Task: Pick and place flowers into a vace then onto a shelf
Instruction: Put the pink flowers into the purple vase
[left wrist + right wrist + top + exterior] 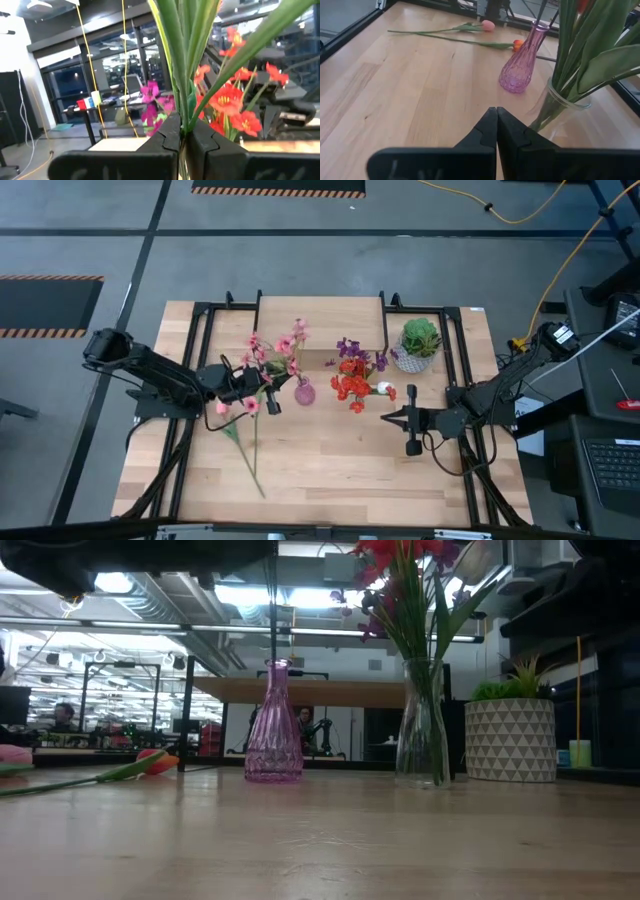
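Observation:
My left gripper [262, 388] is shut on a green-stemmed sprig of small pink blossoms [272, 350], just left of the purple glass vase [303, 392]. In the low view a thin line runs from above down to the vase's mouth [275, 663]. A pink tulip [488, 25] and an orange tulip [518, 44] lie flat on the table [330, 470]. Red and purple flowers [352, 380] stand in a clear glass vase [423, 725]. My right gripper [385, 418] is shut and empty, well above the table near the clear vase. The shelf [320, 312] stands at the far edge. My left gripper pinches the sprig's green stem and leaves [184, 117] between its two fingers [167, 135]. The stem and leaves rise upright from the hold, lifted clear of the table. What hangs below the fingers is hidden in the wrist view.
A spiky green plant in a white patterned pot [418, 345] stands at the far right, beside the clear vase. A black frame [200, 360] runs along the table's sides. Bare wood lies in the table's near half.

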